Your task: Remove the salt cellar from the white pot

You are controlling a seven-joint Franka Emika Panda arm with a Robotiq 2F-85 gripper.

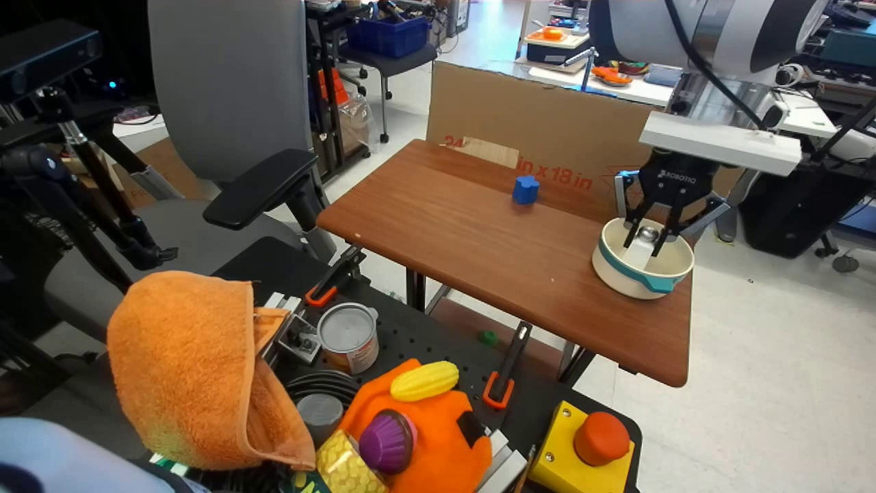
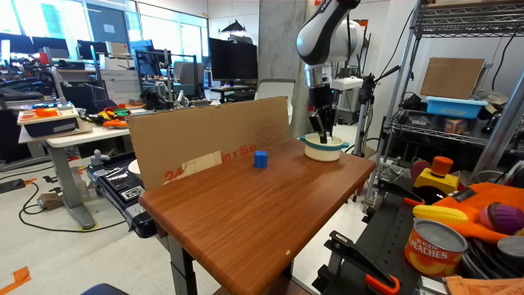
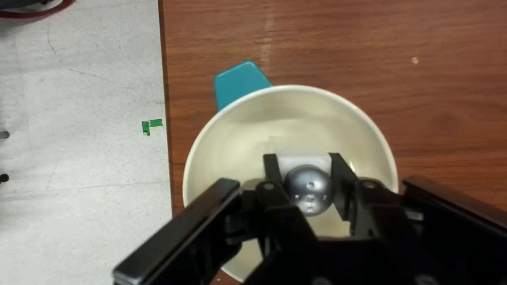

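I see the pot (image 1: 623,281) on the table (image 1: 465,226), and the shaker (image 1: 639,255) is in the pot. For my clock, 12 is the top of each view. In the wrist view, the pot's blue-green handle (image 3: 241,83) points to 11 o'clock, and the shaker is a bit to the 3 o'clock side of the pot's middle. In an exterior view, a can (image 2: 434,250) sits on the black bench (image 2: 393,241), between 4 and 5 o'clock from the pot. Words on it say sliced peaches, and it has a grey top, so I can't see inside. In an exterior view, a blue bin (image 1: 391,35) is far back, between 10 and 11 o'clock from the pot, and I can't make out what it holds. There too, a blue block (image 1: 525,191) stands on the table at 10 o'clock from the pot.

My gripper (image 1: 643,247) reaches into the pot and has hold of the shaker. In the wrist view, one finger (image 3: 271,168) touches its 9 o'clock side and one its 3 o'clock side, with its silver cap (image 3: 309,190) between them. In an exterior view, the shaker is at the 6 o'clock end of the gripper, cap up, and its white body (image 1: 637,259) pokes out below the fingers. I can't tell if its bottom touches the pot's floor.
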